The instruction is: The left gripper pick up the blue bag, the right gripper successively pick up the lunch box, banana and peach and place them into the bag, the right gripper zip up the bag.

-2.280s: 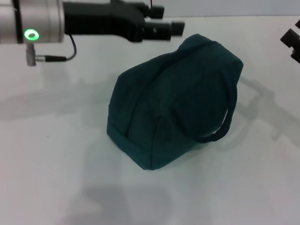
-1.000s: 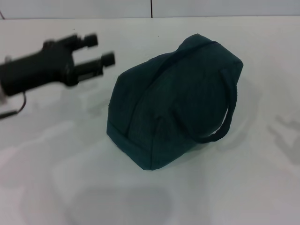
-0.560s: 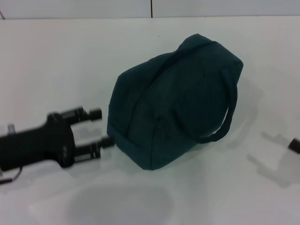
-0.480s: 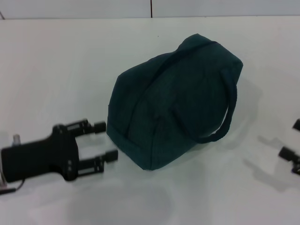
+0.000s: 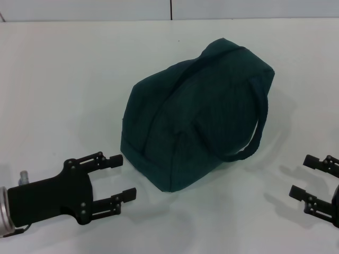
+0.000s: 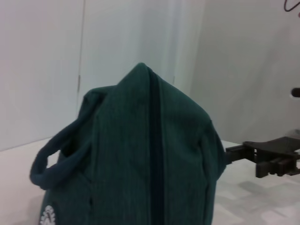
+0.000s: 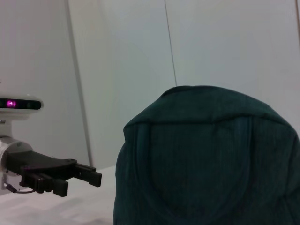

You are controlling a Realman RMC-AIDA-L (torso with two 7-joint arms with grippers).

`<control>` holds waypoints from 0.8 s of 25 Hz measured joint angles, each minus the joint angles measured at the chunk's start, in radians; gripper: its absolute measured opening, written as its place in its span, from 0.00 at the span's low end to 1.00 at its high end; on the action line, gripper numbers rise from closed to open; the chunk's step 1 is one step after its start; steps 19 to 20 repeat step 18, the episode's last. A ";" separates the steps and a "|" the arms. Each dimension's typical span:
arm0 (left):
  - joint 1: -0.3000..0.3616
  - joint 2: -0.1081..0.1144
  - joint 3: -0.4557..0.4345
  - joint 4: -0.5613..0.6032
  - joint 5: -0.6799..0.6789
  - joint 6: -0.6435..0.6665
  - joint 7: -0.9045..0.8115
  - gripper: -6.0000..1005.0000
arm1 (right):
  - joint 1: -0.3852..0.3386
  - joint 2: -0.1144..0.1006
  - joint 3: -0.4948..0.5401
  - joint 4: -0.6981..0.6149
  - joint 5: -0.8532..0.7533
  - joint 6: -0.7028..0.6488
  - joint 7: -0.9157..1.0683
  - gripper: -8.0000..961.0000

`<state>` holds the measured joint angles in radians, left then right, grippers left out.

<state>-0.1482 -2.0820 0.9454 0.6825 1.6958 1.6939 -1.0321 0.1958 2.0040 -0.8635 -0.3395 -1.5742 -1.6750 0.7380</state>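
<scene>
The blue bag is a dark teal fabric lunch bag standing closed in the middle of the white table, one loop handle hanging down its right side. My left gripper is low at the near left, open, nothing between its fingers, just short of the bag's near left corner. My right gripper is low at the near right edge, open and holding nothing, apart from the bag. The left wrist view shows the bag end-on with its closed zipper line and the right gripper beyond. The lunch box, banana and peach are out of view.
A white table surrounds the bag, with a wall seam behind it. The right wrist view shows the bag close up and the left gripper beside it.
The left gripper has come down from the far left above the bag to the near left of the table. The right gripper has come down to the near right.
</scene>
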 joint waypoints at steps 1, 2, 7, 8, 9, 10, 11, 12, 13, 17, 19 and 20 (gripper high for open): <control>0.001 0.000 -0.006 -0.001 0.000 0.000 0.004 0.74 | 0.000 0.000 -0.001 0.000 0.000 0.001 0.000 0.75; 0.002 0.000 -0.012 -0.002 0.000 0.000 0.007 0.74 | 0.000 0.001 -0.003 0.001 -0.001 0.002 -0.001 0.75; 0.003 -0.001 -0.015 -0.003 0.000 0.005 0.005 0.74 | 0.000 0.001 -0.003 0.001 -0.001 0.006 -0.001 0.75; 0.003 -0.001 -0.015 -0.003 0.001 0.005 0.004 0.74 | 0.001 0.001 -0.003 0.001 -0.002 0.006 -0.001 0.75; 0.003 -0.001 -0.015 -0.003 0.001 0.005 0.004 0.74 | 0.001 0.001 -0.003 0.001 -0.002 0.006 -0.001 0.75; 0.004 -0.001 -0.015 -0.003 0.001 0.005 0.004 0.74 | 0.001 0.001 -0.003 0.002 -0.002 0.006 -0.002 0.75; 0.004 -0.001 -0.014 -0.003 0.001 0.005 0.004 0.74 | 0.001 0.001 -0.003 0.002 -0.002 0.006 -0.002 0.75; 0.004 -0.001 -0.014 -0.003 0.001 0.006 0.004 0.74 | 0.001 0.001 -0.003 0.002 -0.002 0.006 -0.002 0.75; 0.004 -0.001 -0.014 -0.003 0.001 0.006 0.003 0.74 | 0.001 0.001 -0.003 0.002 -0.002 0.006 -0.002 0.75; 0.004 -0.001 -0.014 -0.003 0.001 0.007 0.003 0.74 | 0.001 0.001 -0.003 0.002 -0.003 0.005 -0.002 0.75; 0.004 -0.001 -0.014 -0.003 0.001 0.007 0.003 0.74 | 0.001 0.001 -0.003 0.002 -0.003 0.004 -0.002 0.75; 0.004 -0.001 -0.014 -0.003 0.001 0.007 0.003 0.74 | 0.001 0.001 -0.003 0.002 -0.003 0.004 -0.002 0.75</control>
